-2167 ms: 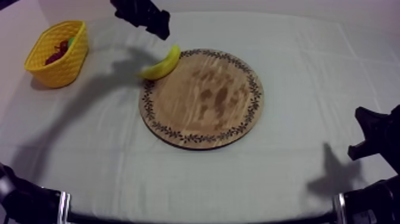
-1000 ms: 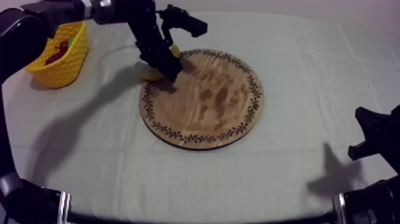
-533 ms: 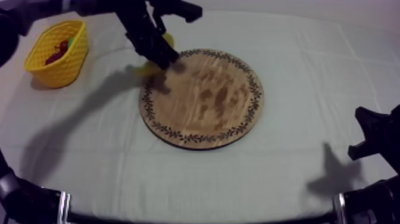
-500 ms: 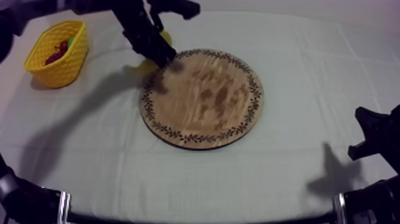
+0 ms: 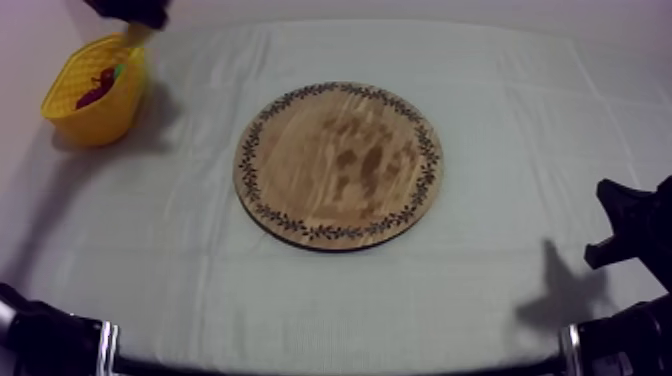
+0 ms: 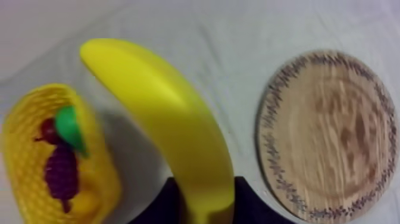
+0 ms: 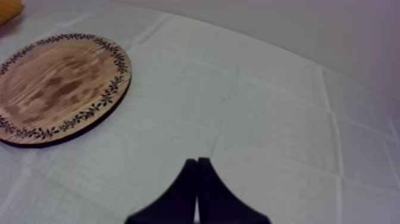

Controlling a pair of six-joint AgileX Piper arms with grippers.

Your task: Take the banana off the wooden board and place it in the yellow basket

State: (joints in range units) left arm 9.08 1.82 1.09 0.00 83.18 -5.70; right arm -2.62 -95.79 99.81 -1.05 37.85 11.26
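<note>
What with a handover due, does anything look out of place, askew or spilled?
Nothing stands out. The left gripper holds the banana aloft near the upright yellow basket, fruit inside; the wooden board lies flat and bare; the right gripper rests shut.

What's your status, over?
Left gripper shut on banana, at yellow basket rim, not yet in. Right gripper shut, parked. Nothing blocking the drop.
</note>
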